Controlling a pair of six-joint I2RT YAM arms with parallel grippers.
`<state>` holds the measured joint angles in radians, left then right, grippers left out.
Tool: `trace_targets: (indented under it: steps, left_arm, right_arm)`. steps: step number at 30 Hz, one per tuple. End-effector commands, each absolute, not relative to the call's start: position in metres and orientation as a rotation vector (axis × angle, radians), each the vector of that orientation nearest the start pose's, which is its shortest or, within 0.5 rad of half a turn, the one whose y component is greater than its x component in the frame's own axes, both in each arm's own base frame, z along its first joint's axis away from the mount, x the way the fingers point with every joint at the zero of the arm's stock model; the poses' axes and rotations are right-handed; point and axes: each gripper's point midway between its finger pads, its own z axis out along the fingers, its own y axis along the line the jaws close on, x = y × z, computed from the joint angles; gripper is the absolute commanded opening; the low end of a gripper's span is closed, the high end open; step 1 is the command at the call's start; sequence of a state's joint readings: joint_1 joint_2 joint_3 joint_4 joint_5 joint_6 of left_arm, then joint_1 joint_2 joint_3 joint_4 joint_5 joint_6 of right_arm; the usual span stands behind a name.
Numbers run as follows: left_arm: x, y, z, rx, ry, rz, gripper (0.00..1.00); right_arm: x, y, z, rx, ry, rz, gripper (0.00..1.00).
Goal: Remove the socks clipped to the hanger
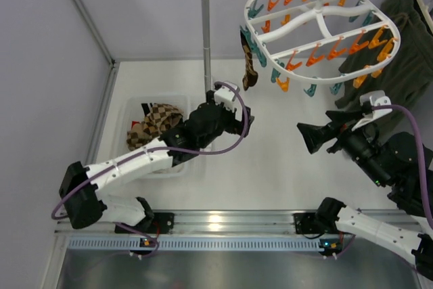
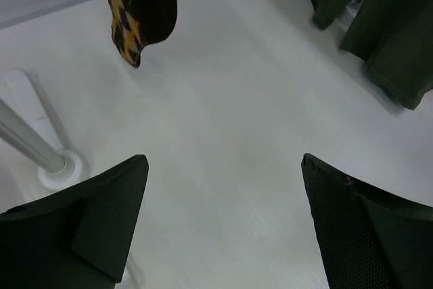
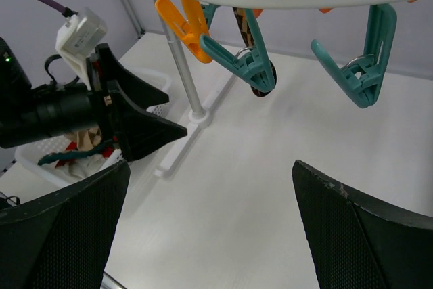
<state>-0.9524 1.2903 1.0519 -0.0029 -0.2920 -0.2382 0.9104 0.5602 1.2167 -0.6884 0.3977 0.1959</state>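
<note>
Left gripper, right gripper gaping empty below hanger; one argyle sock hanging clipped, other socks lying in bin left of it

No writing, brand, number or sign can be read in any view. The hanger, the sock clipped to it and the bin carry no legible marks.
</note>
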Motion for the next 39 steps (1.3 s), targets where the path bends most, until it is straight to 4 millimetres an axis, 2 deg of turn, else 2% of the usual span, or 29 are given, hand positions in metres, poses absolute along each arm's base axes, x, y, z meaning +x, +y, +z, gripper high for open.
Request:
trace_targets:
  steps: [1,3,4,5,8,10,11,12,14,16,17,18,19,20,21,22,25,27,28,30,34,35,38,39]
  left_arm:
    - [0.306,-0.35,0.307,0.397,1.589,-0.627,0.98]
    - [0.315,-0.355,0.305,0.402,1.572,-0.59,0.98]
    - [0.322,-0.361,0.31,0.386,1.541,-0.59,0.98]
    - [0.329,-0.366,0.297,0.405,1.551,-0.56,0.98]
    - [0.354,-0.375,0.28,0.39,1.555,-0.512,0.98]
    - [0.372,-0.368,0.274,0.331,1.564,-0.461,0.98]
    - [0.379,-0.372,0.279,0.318,1.555,-0.468,0.98]
    - [0.392,-0.368,0.269,0.305,1.57,-0.438,0.98]
    - [0.408,-0.368,0.263,0.307,1.568,-0.435,0.98]
    - [0.424,-0.374,0.255,0.316,1.562,-0.456,0.98]
    - [0.434,-0.371,0.253,0.315,1.561,-0.459,0.98]
    - [0.442,-0.373,0.26,0.309,1.54,-0.464,0.98]
    - [0.45,-0.375,0.247,0.318,1.552,-0.456,0.98]
    - [0.458,-0.374,0.244,0.326,1.548,-0.457,0.98]
    - [0.464,-0.376,0.252,0.324,1.524,-0.468,0.98]
    - [0.471,-0.377,0.241,0.33,1.537,-0.458,0.98]
    - [0.483,-0.379,0.246,0.345,1.497,-0.446,0.98]
    - [0.487,-0.382,0.242,0.371,1.484,-0.44,0.96]
    - [0.487,-0.386,0.248,0.384,1.46,-0.459,0.91]
    - [0.49,-0.388,0.246,0.391,1.448,-0.465,0.83]
    - [0.494,-0.391,0.248,0.383,1.427,-0.471,0.38]
    - [0.495,-0.39,0.25,0.373,1.425,-0.466,0.2]
    - [0.493,-0.386,0.253,0.355,1.427,-0.453,0.0]
    - [0.491,-0.384,0.259,0.346,1.42,-0.453,0.0]
  right_arm:
    - [0.16,0.109,0.411,-0.24,1.57,0.576,0.99]
    - [0.158,0.108,0.411,-0.24,1.57,0.578,0.99]
    - [0.157,0.107,0.411,-0.242,1.569,0.581,0.99]
    - [0.156,0.108,0.411,-0.249,1.567,0.589,0.99]
    - [0.153,0.109,0.411,-0.259,1.563,0.605,0.99]
    - [0.15,0.111,0.412,-0.269,1.559,0.625,1.0]
    - [0.147,0.114,0.411,-0.287,1.556,0.646,1.0]
    - [0.145,0.116,0.412,-0.295,1.548,0.662,0.99]
    - [0.143,0.12,0.411,-0.322,1.544,0.681,0.99]
    - [0.14,0.122,0.413,-0.343,1.533,0.688,0.99]
    - [0.139,0.124,0.413,-0.356,1.533,0.697,1.0]
    - [0.138,0.125,0.414,-0.361,1.531,0.702,0.99]
    - [0.137,0.125,0.415,-0.366,1.524,0.707,1.0]
    - [0.136,0.126,0.416,-0.372,1.52,0.717,0.99]
    - [0.135,0.126,0.417,-0.378,1.515,0.724,0.99]
    - [0.134,0.126,0.419,-0.375,1.508,0.729,1.0]
    - [0.133,0.127,0.419,-0.384,1.505,0.729,0.99]
    - [0.134,0.127,0.419,-0.386,1.503,0.725,0.99]
    - [0.134,0.127,0.418,-0.387,1.502,0.721,0.99]
    - [0.136,0.129,0.415,-0.394,1.51,0.713,0.99]
    - [0.139,0.131,0.413,-0.406,1.512,0.701,0.99]
    - [0.139,0.132,0.412,-0.407,1.515,0.7,0.99]
    - [0.139,0.131,0.412,-0.41,1.515,0.7,0.99]
    - [0.139,0.131,0.412,-0.407,1.512,0.703,0.99]
